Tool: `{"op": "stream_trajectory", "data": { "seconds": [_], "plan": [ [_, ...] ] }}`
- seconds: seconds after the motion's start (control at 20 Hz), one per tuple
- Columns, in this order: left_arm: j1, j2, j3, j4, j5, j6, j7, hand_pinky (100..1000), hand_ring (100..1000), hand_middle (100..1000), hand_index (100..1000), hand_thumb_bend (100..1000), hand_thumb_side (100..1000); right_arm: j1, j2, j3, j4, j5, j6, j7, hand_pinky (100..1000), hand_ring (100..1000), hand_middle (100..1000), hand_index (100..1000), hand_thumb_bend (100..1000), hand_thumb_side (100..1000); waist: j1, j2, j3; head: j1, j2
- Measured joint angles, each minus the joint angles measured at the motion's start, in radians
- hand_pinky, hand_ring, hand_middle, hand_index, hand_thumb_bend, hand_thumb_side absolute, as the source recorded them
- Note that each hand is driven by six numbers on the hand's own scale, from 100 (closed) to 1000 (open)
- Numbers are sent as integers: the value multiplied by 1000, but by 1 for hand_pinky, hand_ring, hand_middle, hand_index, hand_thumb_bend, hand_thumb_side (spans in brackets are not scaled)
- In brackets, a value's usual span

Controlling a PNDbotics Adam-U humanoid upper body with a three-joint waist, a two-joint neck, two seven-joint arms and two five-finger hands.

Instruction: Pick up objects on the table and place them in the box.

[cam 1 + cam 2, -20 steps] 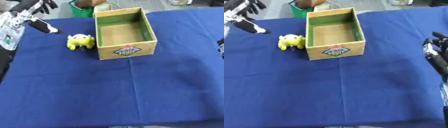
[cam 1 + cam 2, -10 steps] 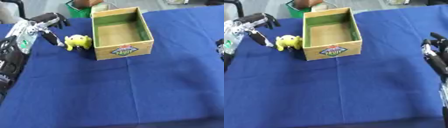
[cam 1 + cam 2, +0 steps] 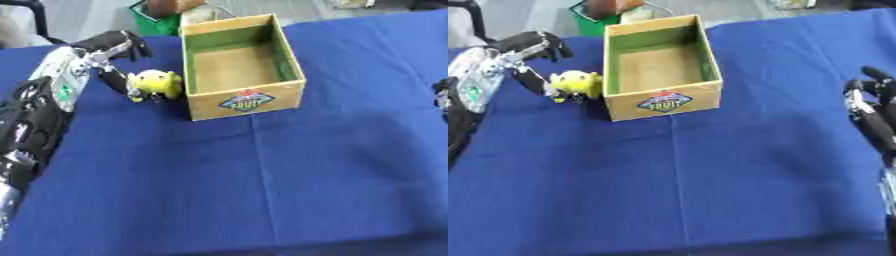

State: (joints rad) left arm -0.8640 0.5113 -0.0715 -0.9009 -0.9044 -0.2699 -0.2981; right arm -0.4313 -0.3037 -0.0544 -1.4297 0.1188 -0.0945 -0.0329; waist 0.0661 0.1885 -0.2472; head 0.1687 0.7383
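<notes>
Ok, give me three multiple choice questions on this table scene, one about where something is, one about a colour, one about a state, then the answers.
1. Where is the yellow toy?
A. Inside the box
B. On the cloth at the box's left side
C. By the right hand

2. What colour is the tablecloth?
A. Blue
B. Red
C. White

3. What is in the cardboard box?
A. The toy
B. Two toys
C. Nothing visible

Answers:
1. B, the toy sits on the cloth beside the box's left wall, with the left hand reaching in from its other side.
2. A, blue cloth covers the whole table.
3. C, only the bare box floor shows.

The right hand rests open at the right edge.
</notes>
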Motion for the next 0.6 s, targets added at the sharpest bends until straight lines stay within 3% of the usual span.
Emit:
{"op": "stream_trajectory", "data": {
  "seconds": [0.35,0.6],
  "plan": [
    [0,-23,8,37,-54,47,90,621,556,576,708,539,100,-1,0,5,3,-3,1,4,746,896,653,909,100,556,0,4,-18,6,0],
    [0,-38,15,62,-94,84,184,521,471,488,613,357,100,-5,1,5,5,-6,-1,6,746,896,653,909,100,549,0,8,-25,9,-1]
  ]
}}
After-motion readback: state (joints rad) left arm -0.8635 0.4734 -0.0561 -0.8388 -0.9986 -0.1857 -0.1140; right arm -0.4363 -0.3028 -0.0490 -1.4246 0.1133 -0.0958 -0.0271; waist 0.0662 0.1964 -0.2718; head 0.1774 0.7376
